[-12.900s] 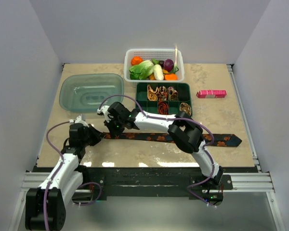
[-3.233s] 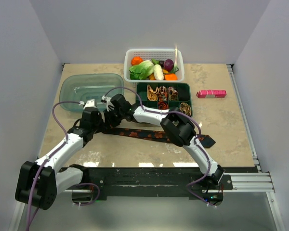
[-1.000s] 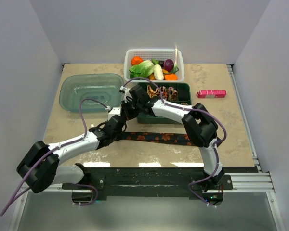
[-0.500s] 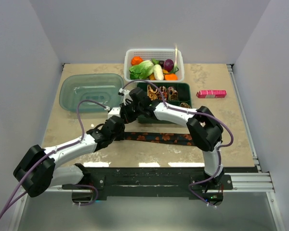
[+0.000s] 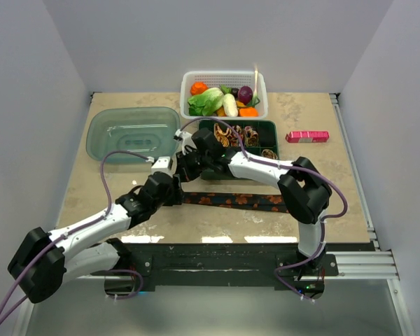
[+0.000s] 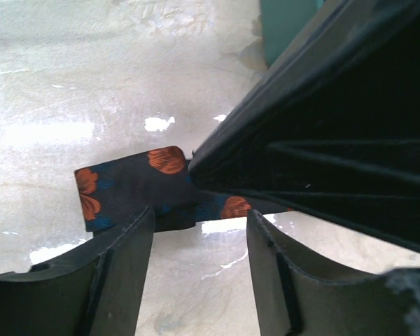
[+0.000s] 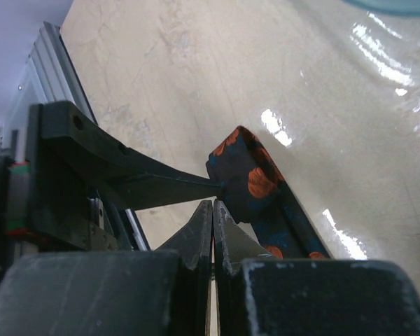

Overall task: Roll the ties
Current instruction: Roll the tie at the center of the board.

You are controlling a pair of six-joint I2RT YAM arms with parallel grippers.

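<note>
The left arm stretches low from the near left corner toward the middle of the worktop [image 5: 322,175]. Its left hand [image 5: 173,194] is open, the jaws set apart on either side of the tie's folded left end without clasping it. The right arm bends at a raised elbow on the right and reaches back leftward, angling down. The right hand [image 7: 213,204] is closed, its tips raised above that same folded end. No fabric is pinched between them. The tie [image 5: 231,200], black with orange spots, lies flat along the worktop from both hands out to the right. Behind it, a green tray [image 5: 273,126] holds rolled ties [image 5: 232,133] in its compartments. A clear tub [image 5: 129,133] sits to the left and a pink box [image 5: 307,136] to the right. Farthest back, a white basket [image 5: 220,73] holds vegetables [image 5: 210,100].
</note>
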